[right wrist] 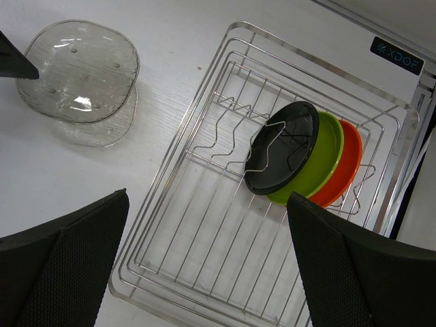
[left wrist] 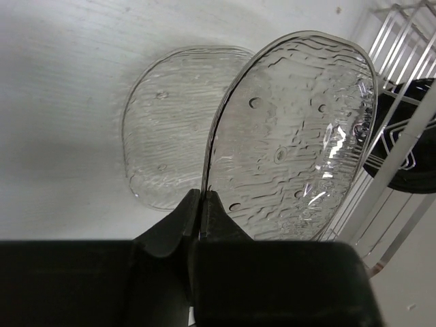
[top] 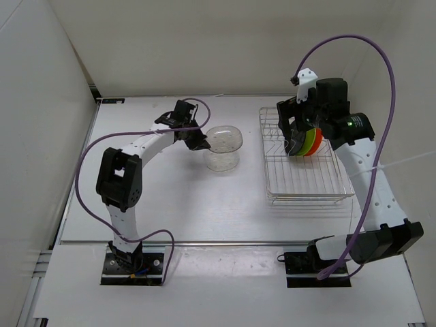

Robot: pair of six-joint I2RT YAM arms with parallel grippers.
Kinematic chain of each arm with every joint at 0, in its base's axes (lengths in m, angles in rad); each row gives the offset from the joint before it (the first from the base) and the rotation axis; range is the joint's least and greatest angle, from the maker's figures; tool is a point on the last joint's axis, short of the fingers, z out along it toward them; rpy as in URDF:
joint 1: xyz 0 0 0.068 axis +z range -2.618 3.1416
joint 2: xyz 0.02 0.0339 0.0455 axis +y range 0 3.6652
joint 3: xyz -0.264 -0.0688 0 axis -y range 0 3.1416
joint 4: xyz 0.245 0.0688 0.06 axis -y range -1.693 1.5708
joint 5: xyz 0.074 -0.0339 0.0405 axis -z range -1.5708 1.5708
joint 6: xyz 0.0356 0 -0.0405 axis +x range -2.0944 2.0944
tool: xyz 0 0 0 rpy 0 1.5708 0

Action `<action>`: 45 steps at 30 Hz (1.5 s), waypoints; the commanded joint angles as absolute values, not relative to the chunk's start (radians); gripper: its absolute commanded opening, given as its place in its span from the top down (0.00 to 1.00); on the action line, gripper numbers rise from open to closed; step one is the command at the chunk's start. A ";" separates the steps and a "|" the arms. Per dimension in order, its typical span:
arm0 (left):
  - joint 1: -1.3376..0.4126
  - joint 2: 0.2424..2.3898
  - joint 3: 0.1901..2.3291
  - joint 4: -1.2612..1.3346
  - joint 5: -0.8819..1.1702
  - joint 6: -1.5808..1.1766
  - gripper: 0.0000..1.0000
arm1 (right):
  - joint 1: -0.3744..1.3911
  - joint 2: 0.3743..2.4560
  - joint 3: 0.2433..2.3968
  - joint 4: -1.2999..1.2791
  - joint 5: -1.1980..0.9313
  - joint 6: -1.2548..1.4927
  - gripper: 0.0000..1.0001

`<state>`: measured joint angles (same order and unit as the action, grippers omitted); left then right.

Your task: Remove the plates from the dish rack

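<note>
Two plates are out of the rack: the left end effector (left wrist: 201, 204) is clenched on the rim of one clear plate (left wrist: 293, 136), held tilted above the counter (top: 170, 197), left of the dish rack (right wrist: 225, 41); best to lower it gently until it lies flat, then let go; the right end effector (right wrist: 208, 204) hangs wide open, grasping nothing, over the black plate (right wrist: 283, 146), lime green plate (right wrist: 327, 157) and orange plate (right wrist: 351, 153) standing in the rack.

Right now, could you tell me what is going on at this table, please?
The left gripper is shut on the rim of one clear plate, holding it out to the left of the dish rack. The black plate, green plate and orange plate stand on edge in the rack. The right gripper hangs open above them, holding nothing.
</note>
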<state>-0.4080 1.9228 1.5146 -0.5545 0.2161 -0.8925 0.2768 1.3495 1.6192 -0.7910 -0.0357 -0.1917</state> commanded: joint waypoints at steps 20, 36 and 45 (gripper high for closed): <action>-0.410 1.904 1.519 -0.592 0.126 -0.980 0.89 | 0.275 1.347 1.634 -0.785 -0.037 -0.213 0.00; -0.439 1.931 1.440 -0.540 0.115 -0.971 0.89 | 0.275 1.347 1.624 -0.785 -0.037 -0.222 0.00; -0.460 1.960 1.450 -0.529 0.115 -0.971 0.89 | 0.275 1.328 1.603 -0.785 -0.037 -0.222 0.00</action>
